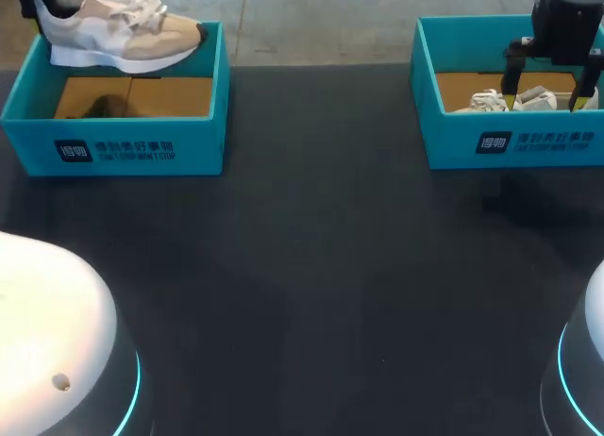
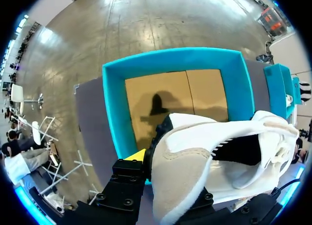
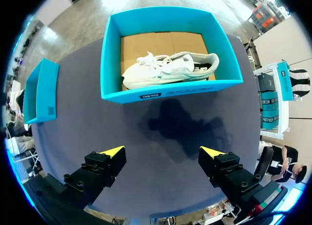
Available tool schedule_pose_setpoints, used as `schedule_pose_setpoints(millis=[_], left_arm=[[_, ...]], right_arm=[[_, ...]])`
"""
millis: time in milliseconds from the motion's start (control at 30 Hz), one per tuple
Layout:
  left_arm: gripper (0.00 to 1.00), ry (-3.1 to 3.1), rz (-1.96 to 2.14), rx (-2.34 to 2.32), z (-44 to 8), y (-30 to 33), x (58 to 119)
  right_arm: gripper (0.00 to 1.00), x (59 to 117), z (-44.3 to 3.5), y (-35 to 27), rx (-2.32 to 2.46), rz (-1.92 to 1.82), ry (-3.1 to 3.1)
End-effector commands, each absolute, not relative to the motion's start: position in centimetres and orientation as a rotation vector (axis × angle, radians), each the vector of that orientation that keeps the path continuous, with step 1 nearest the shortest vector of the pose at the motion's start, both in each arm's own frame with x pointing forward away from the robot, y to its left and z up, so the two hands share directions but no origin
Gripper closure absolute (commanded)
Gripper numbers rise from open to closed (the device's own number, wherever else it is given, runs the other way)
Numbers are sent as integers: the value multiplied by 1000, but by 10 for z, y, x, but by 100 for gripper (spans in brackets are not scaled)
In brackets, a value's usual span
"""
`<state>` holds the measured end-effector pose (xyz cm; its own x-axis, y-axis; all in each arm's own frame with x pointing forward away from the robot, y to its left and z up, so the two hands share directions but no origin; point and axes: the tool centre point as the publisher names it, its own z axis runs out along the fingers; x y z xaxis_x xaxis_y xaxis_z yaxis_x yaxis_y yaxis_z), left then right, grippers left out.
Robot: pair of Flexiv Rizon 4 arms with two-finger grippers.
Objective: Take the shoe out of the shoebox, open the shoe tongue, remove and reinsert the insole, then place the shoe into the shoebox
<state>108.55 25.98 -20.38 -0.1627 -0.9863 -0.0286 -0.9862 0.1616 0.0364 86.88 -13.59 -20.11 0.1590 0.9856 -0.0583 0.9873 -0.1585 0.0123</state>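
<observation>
Shoe (image 2: 204, 152), white and beige: raised over the left shoebox (image 1: 113, 139), sole down, heel clamped in our left gripper (image 2: 168, 178). Left shoebox: teal, on the table (image 1: 311, 294). Second shoebox (image 1: 528, 143): teal, well to the right of the left shoebox, with a second shoe (image 3: 168, 69) lying inside. Right gripper (image 3: 162, 153): fingers apart, holding nothing, raised over the table beside the second shoebox.

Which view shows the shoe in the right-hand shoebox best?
Right wrist view: the whole white shoe, toe to heel, lies in the right shoebox with nothing in front of it. Head view shows only its laces and upper above the box's front wall. Left wrist view catches just that box's edge and a bit of the shoe.
</observation>
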Motion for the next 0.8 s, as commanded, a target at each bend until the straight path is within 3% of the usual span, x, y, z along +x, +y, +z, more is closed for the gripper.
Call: schedule_pose_setpoints(millis=[33,800], left_arm=[[100,-2442,56,2104,-200,252,1038],[100,-2474,47,2057,-185,243,929]], right_arm=[[0,868,-202,-137,2354,-52,2006],[0,868,-202,-137,2354,-52,2006]])
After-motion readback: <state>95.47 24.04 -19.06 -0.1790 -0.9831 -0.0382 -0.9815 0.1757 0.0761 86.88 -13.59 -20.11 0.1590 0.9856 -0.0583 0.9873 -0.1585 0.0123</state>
